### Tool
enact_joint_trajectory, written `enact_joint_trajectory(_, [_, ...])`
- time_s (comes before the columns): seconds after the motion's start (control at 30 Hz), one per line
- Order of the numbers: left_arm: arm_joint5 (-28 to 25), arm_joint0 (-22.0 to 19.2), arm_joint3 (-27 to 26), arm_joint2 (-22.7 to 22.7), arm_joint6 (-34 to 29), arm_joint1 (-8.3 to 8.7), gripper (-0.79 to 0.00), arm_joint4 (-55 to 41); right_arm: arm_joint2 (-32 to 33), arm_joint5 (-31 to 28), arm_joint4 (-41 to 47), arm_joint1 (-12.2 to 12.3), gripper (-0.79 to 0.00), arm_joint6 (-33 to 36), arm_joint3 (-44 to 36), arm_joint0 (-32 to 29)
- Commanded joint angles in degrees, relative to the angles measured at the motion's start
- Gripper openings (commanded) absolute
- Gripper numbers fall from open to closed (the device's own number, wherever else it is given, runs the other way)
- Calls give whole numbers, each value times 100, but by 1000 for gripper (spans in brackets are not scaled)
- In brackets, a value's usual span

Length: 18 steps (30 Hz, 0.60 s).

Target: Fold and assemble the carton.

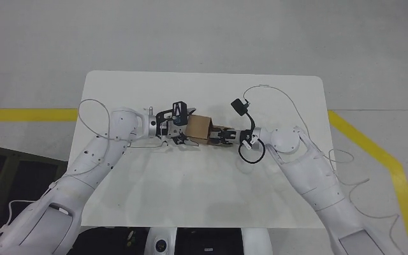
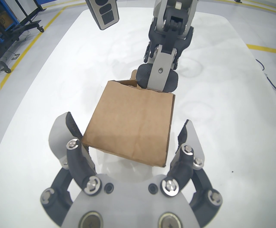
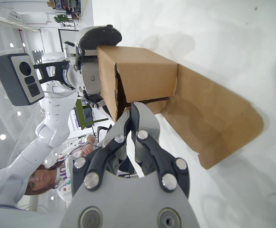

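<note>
Carton (image 1: 199, 127): one, brown, centre of frame held above white surface (image 1: 191, 185). Left jaws released, straddling one end; right jaws clenched on its flap.

Carton (image 1: 199, 127) | plain brown cardboard, half-assembled | is held up above the middle of the surface (image 1: 191, 191) | long flap (image 3: 215, 125) is sticking out unfolded | end flaps (image 3: 146, 82) are gaping slightly

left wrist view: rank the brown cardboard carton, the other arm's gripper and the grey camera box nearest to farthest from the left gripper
1. The brown cardboard carton: nearest, between the open fingers of the left gripper.
2. The right gripper: next, at the carton's far end.
3. The grey camera box: farthest, raised above the table beyond the right gripper and off to one side.
</note>
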Motion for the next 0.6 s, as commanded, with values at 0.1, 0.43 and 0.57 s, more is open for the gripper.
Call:
enact_joint_trajectory(0.1, [-27,45,-54,-50,-40,12,0,-15,-209,-158,102,-91,-785,89,310,241])
enact_joint_trajectory(0.43, [-42,110,-125,-126,-99,21,0,-29,-537,-438,247,-265,-785,159,875,620])
enact_joint_trajectory(0.57, [-51,136,-141,-147,-125,23,0,-38,-603,-523,304,-316,-785,178,1053,715])
